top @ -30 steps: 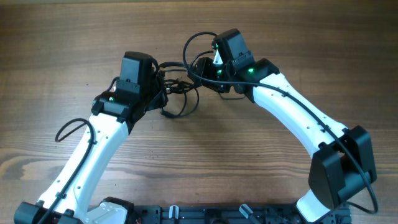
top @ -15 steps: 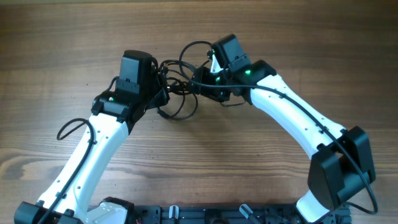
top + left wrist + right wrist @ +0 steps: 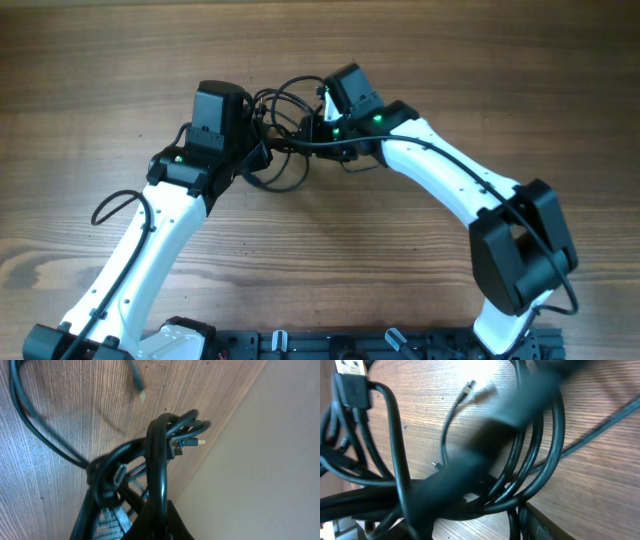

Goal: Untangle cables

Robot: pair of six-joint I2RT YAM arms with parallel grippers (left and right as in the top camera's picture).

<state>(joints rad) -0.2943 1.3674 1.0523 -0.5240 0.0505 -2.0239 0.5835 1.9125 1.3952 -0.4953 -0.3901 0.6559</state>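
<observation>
Cable tangle (image 3: 283, 140): lying 9-to-3 o'clock between left gripper (image 3: 260, 150), jaws apparently pinching its loops, and right gripper (image 3: 312, 125), jaws too blurred to judge.

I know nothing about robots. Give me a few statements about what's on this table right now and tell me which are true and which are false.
1. The left gripper and right gripper meet at one tangle of cables. True.
2. The cables are white. False: they are black.
3. The table has a wood-grain top. True.
4. The cables lie apart in straight lines. False: they loop over one another in a single bunch.
5. A silver-tipped plug sticks out of the bunch in the left wrist view. True.
</observation>
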